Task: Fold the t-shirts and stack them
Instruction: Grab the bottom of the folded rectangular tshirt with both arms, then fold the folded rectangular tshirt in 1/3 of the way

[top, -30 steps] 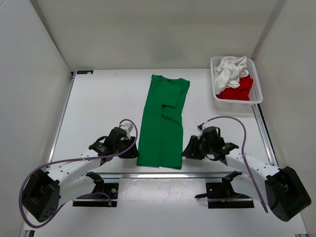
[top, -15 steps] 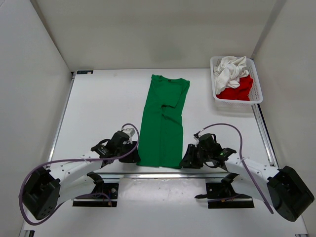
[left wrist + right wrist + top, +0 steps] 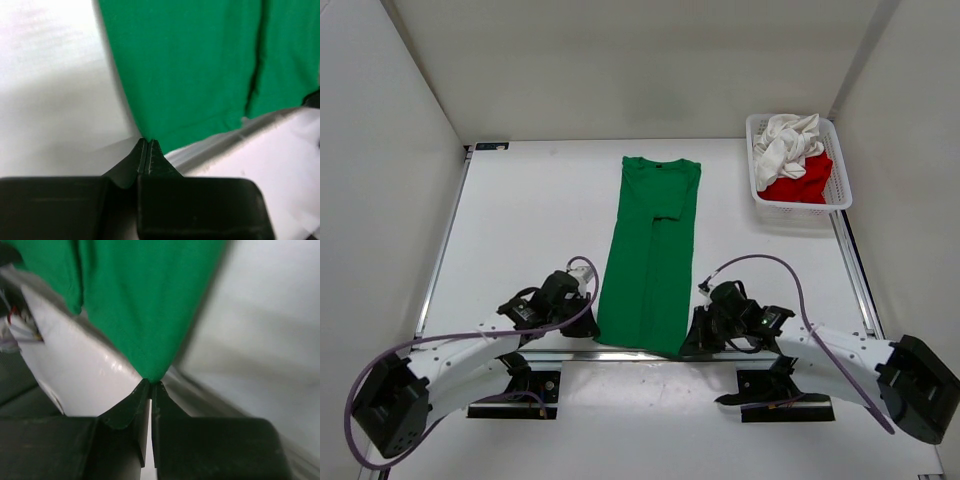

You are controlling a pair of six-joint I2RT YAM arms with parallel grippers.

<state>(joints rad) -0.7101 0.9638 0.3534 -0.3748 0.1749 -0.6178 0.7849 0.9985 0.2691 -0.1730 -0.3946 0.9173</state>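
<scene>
Green t-shirt [image 3: 653,250] flat, narrow strip, mid tabletop [image 3: 520,220], hem at near edge. My left tool [image 3: 148,143] and right tool [image 3: 150,384] clenched, each pinching one hem corner. Risk, my guess: thin pinch slips on lift, or uneven pull skews fold.

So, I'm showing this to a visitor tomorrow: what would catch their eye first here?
The bright green t-shirt, folded into a long strip down the middle of the table, with the left claw and right claw each pinching a near corner. Next, the white mesh basket at the far right, holding a crumpled white t-shirt and a red t-shirt.
</scene>
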